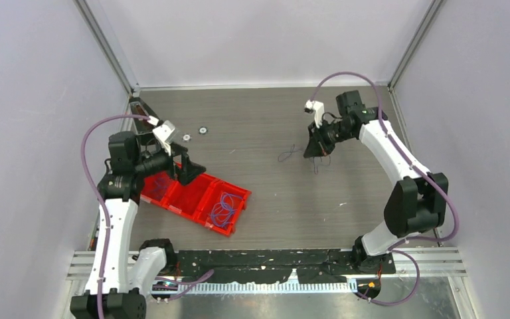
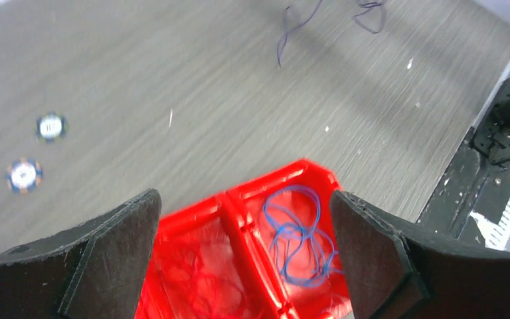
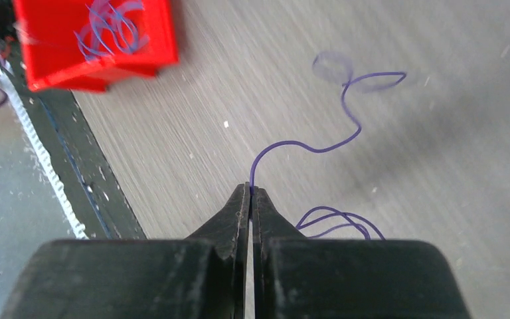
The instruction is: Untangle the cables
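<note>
no readable text, label, brand, number or sign anywhere

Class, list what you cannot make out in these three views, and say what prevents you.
1. Top view: the left arm covers the left end of the red tray, hiding what lies there.
2. Left wrist view: the red cables blur into the tray, so their number is unclear.
3. Right wrist view: the far loop of the purple cable is blurred, and more purple loops vanish behind the right gripper.
4. Top view: two discs are too small to identify.
</note>
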